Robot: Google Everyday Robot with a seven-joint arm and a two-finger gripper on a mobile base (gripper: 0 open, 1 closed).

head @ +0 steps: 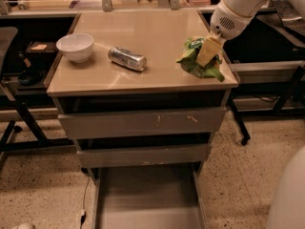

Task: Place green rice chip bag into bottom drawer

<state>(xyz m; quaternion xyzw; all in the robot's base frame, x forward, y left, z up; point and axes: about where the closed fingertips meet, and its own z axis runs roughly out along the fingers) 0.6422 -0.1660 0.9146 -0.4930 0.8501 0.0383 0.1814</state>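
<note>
Gripper (pixel 208 56): fingers (pixel 207 50) clamped on our chip bag (pixel 190 66), counter's (pixel 143 78) right edge.
Bottom drawer (pixel 147 211): open, below-left of us.

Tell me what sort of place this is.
Probably an office kitchenette or lab: grey metal drawer cabinet, white bowl and silver drink can on its tan top. The gripper is at the crinkly green snack bag.

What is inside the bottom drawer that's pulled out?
Only bare grey floor shows in the bottom drawer; nothing lies on it. Its back part is hidden under the drawer above. The gripper is up on the countertop, at the green rice chip bag.
</note>
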